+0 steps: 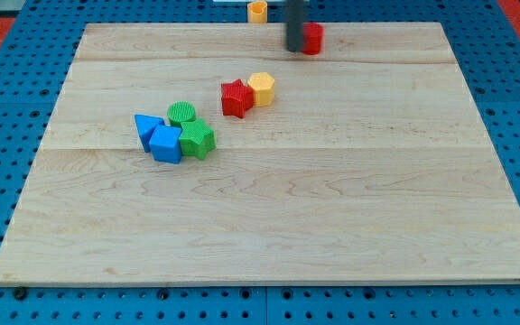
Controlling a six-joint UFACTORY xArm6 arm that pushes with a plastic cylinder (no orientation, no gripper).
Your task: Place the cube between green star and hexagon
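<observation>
Board [269,226]: wooden, bare across the near half.

Mid-left cluster, nearest first: blue cube [165,143], touching the green star [197,140] on its right; a blue wedge-like block [147,126] just behind the cube on the left; a green round block [182,113] behind, touching the star.

Further back, centre: red star [236,97] touching the yellow hexagon [262,88] on its right.

Far edge: my tip [294,47] sits right against the left side of a red block [311,38], shape unclear since the rod covers part of it. It is a bare rod; nothing to open or close, nothing held. A small yellow piece [257,11] lies off the board beyond.

Judgement: the cube is well apart from the tip and already pressed to the star, on the side away from the hexagon. To do this well, I should travel round the red star pair, come in at the cube's left-near face, and push it round the star's near side into the gap toward the hexagon. Short, centred strokes; an off-centre push would spin the cube or drag the green star along.
</observation>
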